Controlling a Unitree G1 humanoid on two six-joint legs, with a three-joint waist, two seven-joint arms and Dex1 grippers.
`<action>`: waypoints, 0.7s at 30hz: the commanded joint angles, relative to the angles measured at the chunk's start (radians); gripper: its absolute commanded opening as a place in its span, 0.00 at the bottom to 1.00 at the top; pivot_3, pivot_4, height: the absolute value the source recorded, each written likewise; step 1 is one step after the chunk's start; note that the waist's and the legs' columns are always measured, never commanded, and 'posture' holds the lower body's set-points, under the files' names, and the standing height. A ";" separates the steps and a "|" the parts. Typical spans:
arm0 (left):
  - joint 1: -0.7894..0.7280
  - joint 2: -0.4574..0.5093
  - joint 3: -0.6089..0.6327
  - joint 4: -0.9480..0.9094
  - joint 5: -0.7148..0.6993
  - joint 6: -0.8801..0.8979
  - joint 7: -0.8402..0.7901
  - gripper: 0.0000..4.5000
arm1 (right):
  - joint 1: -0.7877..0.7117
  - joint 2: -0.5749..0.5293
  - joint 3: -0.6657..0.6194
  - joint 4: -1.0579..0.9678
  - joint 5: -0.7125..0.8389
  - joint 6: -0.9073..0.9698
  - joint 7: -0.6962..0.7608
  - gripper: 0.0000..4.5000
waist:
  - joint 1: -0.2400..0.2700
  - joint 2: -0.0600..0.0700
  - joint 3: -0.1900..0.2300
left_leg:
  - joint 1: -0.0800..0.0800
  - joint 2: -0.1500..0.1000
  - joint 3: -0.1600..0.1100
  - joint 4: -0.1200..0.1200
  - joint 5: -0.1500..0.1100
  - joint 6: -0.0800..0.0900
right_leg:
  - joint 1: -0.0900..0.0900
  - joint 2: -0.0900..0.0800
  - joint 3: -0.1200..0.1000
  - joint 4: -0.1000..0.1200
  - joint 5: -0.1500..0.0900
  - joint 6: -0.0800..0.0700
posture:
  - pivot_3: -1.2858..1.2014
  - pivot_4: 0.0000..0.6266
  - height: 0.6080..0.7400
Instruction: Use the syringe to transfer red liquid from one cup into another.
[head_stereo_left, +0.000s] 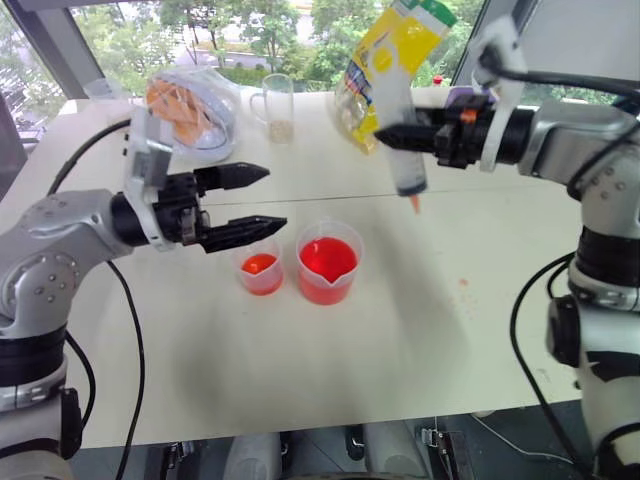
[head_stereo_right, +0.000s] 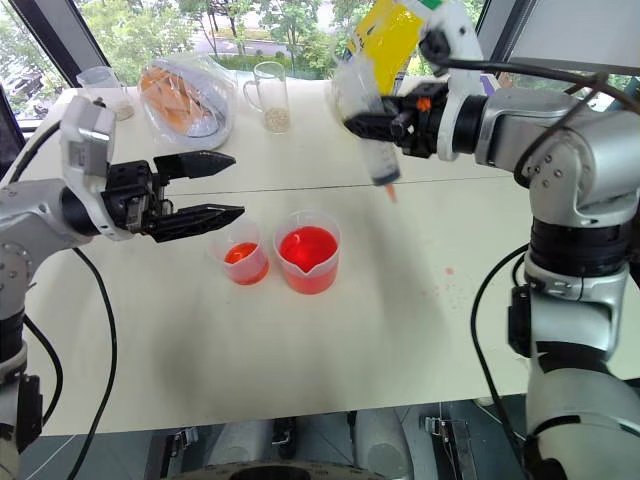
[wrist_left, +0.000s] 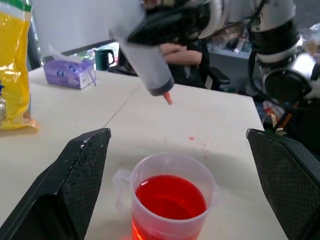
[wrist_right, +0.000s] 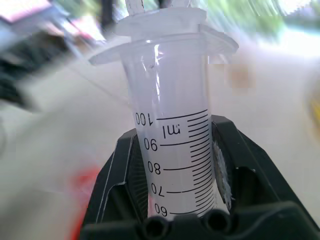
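My right gripper (head_stereo_left: 392, 134) is shut on the barrel of the syringe (head_stereo_left: 408, 150), which it holds upright in the air. The reddish tip points down, above and to the right of the cups. In the right wrist view the syringe (wrist_right: 172, 150) shows black marks, and the barrel looks clear between the black fingers (wrist_right: 117, 190). The spouted beaker (head_stereo_left: 328, 262) holds red liquid (head_stereo_left: 326, 258) at the table's middle. The narrower cup (head_stereo_left: 260, 268) to its left holds a little red liquid. My left gripper (head_stereo_left: 275, 198) is open, level, high above the table.
A yellow bag (head_stereo_left: 395, 50), a clear handled mug (head_stereo_left: 275, 100) and a clear bag of orange items (head_stereo_left: 190, 105) stand at the back of the white table (head_stereo_left: 420, 330). Small red drops (head_stereo_left: 462, 283) lie to the right of the beaker. A purple tissue box (wrist_left: 70, 74) sits further off.
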 joint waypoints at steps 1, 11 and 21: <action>-0.064 0.032 0.008 0.024 0.007 -0.001 -0.034 1.00 | 0.061 0.112 -0.106 -0.121 0.108 -0.126 -0.034 0.30 | 0.000 -0.001 0.000 | 0.000 0.000 0.000 0.000 0.000 0.000 | 0.000 0.000 0.000 0.000 0.000 0.000 | 0.52 0.24 1.00; -0.222 0.037 -0.013 0.097 -0.004 0.029 -0.084 1.00 | 0.367 0.294 0.052 -0.208 0.061 -0.442 0.004 0.30 | 0.000 -0.001 0.000 | 0.001 -0.001 0.000 0.000 0.000 0.000 | 0.001 -0.001 0.000 0.000 0.000 0.000 | 0.52 0.24 1.00; -0.314 -0.029 -0.073 0.124 0.009 0.045 -0.100 1.00 | 0.515 0.334 0.207 -0.092 -0.107 -0.736 0.076 0.30 | 0.000 0.000 0.000 | 0.001 -0.002 0.000 0.000 0.001 -0.001 | 0.001 0.000 0.000 0.000 0.000 0.000 | 0.52 0.24 1.00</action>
